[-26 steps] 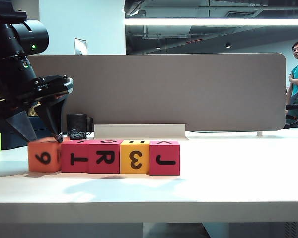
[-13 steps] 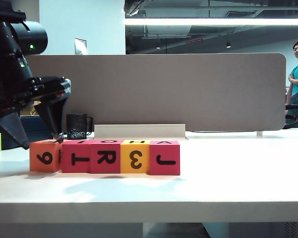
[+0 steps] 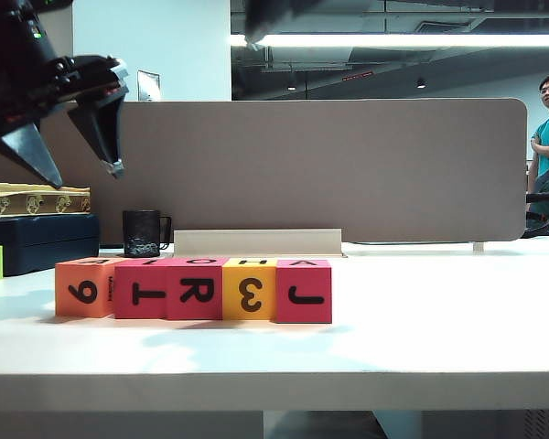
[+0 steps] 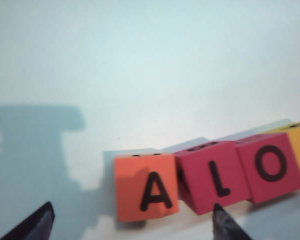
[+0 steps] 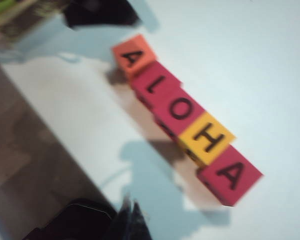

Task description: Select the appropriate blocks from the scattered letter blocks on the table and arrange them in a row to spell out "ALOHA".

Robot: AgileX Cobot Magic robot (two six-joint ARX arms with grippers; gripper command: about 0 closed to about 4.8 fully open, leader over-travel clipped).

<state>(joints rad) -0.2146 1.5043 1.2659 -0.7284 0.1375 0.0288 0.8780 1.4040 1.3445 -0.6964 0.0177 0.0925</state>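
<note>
Rising clear of the orange block (image 3: 83, 286), the left gripper (image 3: 78, 169) hangs above it, jaws apart. All five letter blocks (image 5: 182, 116) read ALOHA on the table (image 3: 421, 338); the row looks finished. The right gripper (image 5: 131, 216) stays pinched together high above the table.

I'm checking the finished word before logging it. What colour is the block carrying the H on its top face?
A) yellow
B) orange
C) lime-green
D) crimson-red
A: in the right wrist view the H sits on the yellow block, fourth in the row, between two crimson-red blocks.
</note>
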